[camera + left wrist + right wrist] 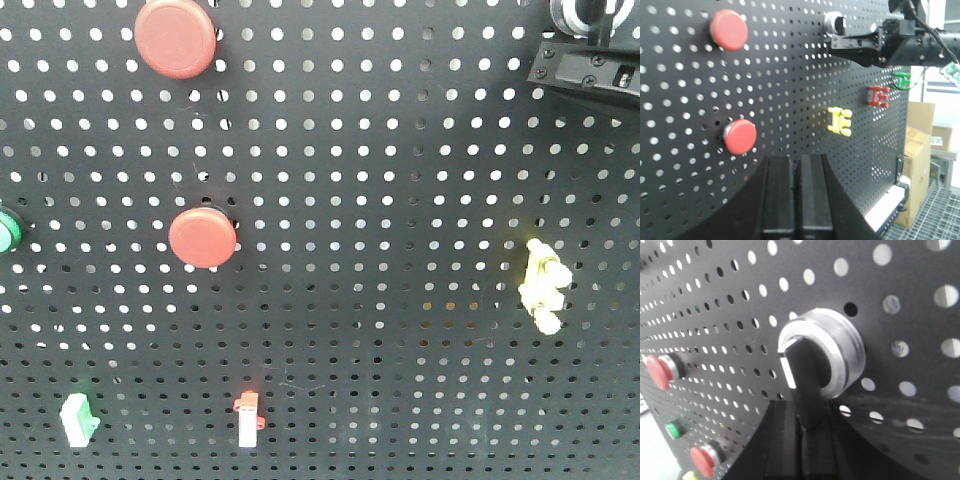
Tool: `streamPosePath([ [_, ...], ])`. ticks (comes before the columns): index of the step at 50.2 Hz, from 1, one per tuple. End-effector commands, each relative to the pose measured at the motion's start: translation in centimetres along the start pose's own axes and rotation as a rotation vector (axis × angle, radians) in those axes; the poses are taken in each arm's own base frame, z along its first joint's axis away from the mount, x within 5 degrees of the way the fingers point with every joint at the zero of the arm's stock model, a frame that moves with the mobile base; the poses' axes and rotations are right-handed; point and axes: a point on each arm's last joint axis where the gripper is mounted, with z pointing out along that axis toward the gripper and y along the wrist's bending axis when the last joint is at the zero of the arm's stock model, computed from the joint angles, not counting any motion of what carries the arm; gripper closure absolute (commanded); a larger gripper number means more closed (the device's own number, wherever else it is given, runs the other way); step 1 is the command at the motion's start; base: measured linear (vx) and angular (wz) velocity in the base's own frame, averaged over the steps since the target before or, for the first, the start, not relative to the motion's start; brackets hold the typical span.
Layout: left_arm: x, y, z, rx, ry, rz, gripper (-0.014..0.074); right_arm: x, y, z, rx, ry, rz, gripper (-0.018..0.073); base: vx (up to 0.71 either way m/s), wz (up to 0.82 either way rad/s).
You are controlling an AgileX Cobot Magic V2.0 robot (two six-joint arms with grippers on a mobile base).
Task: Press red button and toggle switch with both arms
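Two red buttons are on the black pegboard (400,200): an upper one (175,38) and a lower one (203,238); both also show in the left wrist view, upper (729,30) and lower (740,136). My left gripper (796,159) is shut and empty. It hovers off the board, below and right of the lower button. The toggle switch (820,352) has a silver ring and a black lever (802,380). My right gripper (799,412) is shut, with its tips touching the lever's end. It sits at the top right of the front view (590,60), beside the switch (572,12).
A green button (5,230) sits at the left edge. A yellow clip (543,287) is at the right. A green-based rocker tab (78,418) and a red-based one (248,418) are at the bottom. Red (878,96) and green (902,80) clips are at the board's far right, and cardboard boxes (920,150) lie beyond the board.
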Motion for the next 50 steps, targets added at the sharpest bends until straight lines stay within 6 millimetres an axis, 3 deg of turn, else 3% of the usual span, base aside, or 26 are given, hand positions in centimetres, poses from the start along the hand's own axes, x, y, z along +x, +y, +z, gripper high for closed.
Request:
streamPosePath([
  [1, -1.0, 0.3, 0.1, -0.035, -0.063, -0.042, 0.0594, -1.2, 1.0, -0.5, -0.054, -0.063, 0.04, 0.0562, 0.0, 0.0],
  [14, -1.0, 0.3, 0.1, -0.034, -0.063, -0.043, 0.0594, -1.5, 1.5, -0.5, -0.108, -0.094, 0.074, 0.0562, 0.0, 0.0],
  [34, -1.0, 0.3, 0.1, -0.029, -0.058, -0.046, 0.0594, -1.7, 0.0, -0.6, 0.073, -0.11, -0.04, 0.0562, 0.0, 0.0],
  [50, -1.0, 0.3, 0.1, -0.03, -0.059, -0.046, 0.0594, -2.8, 0.8, -2.5, 0.149, -0.201, -0.088, 0.0562, 0.0, 0.0],
])
